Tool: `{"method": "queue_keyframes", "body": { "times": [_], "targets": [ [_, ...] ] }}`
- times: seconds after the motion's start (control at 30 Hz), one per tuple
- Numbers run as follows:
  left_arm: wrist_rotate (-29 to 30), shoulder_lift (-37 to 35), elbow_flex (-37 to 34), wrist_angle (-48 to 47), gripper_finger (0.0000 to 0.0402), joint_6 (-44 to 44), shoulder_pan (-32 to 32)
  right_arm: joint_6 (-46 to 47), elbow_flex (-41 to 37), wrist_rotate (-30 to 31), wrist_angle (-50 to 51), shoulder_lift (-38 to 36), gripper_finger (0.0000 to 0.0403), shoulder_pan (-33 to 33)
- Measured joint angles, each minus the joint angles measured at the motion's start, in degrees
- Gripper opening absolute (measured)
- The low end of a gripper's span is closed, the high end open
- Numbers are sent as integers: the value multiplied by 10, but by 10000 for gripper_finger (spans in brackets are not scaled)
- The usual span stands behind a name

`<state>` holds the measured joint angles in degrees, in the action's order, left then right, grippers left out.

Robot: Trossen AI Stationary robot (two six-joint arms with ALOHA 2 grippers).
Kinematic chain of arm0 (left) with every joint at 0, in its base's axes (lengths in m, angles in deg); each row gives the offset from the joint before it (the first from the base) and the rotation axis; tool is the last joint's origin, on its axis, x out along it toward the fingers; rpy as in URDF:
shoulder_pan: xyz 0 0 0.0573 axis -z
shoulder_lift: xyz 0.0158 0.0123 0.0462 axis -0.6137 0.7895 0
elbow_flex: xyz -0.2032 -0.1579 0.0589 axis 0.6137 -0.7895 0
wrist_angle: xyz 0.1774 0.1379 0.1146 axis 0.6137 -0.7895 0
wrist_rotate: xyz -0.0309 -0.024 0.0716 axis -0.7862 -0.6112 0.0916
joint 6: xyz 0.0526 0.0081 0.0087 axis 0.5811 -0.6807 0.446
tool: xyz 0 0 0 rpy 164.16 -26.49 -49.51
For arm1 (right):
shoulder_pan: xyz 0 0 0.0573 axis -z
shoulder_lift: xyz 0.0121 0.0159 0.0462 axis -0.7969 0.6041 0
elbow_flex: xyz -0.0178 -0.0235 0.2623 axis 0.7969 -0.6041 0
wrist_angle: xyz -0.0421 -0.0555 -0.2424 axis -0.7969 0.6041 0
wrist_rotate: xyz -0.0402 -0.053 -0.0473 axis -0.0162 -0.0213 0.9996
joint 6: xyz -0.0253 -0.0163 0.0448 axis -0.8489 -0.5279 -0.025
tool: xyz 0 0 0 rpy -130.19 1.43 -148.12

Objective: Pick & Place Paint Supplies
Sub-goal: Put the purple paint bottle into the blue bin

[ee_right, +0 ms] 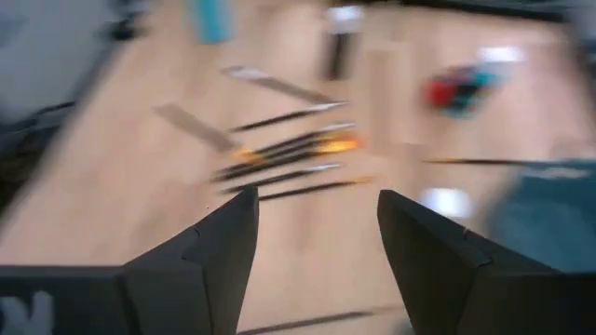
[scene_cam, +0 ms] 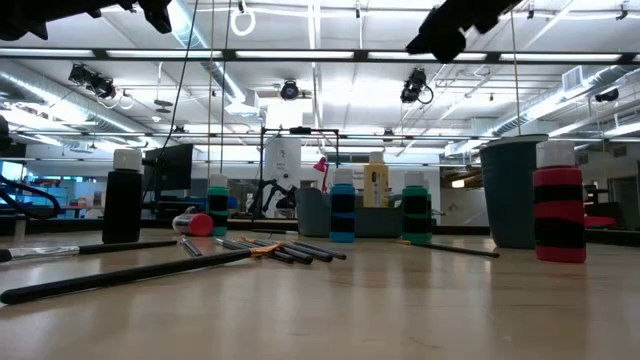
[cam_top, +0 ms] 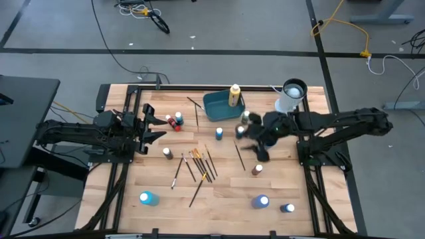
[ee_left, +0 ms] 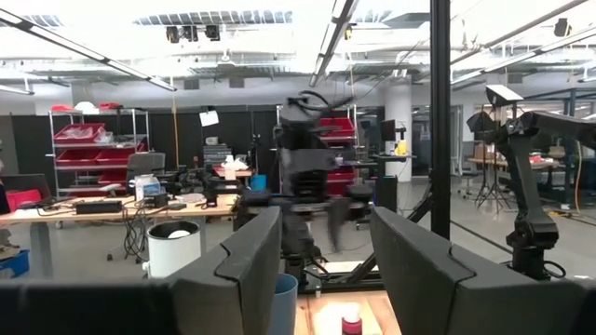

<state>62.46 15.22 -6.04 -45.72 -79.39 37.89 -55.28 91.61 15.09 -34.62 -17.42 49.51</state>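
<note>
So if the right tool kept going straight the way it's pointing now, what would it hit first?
Probably the cluster of brushes lying on the table. The right tool is open and empty, tilted down toward them with bare wood between. The wrist view is smeared, so depth is uncertain.

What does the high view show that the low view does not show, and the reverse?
Only the high view shows both dark arms whole: the left gripper waits open near the table's left edge, and the right gripper hangs open beside the teal plastic bin. Only the low view shows the ceiling lights and the room behind. Both show the yellow paint bottle in the bin and the cluster of thin dark brushes on the wooden table.
</note>
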Motion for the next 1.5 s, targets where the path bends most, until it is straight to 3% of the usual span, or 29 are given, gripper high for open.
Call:
{"method": "queue_keyframes", "body": {
  "times": [0.17, 0.6, 0.93, 1.5],
  "targets": [
    [0, 0, 0, 0, 175, 0, 0, 0, 0, -55, 16, 0, 223, -63],
    [0, 0, 0, 2, 175, 0, 0, 0, 0, -72, 17, 1, 223, -197],
    [0, 0, 0, 3, 175, 0, 0, 19, 0, -107, -21, 26, 223, -265],
    [0, 0, 0, 8, 175, 0, 0, 26, 0, -81, -21, 113, 223, -316]
  ]
}}
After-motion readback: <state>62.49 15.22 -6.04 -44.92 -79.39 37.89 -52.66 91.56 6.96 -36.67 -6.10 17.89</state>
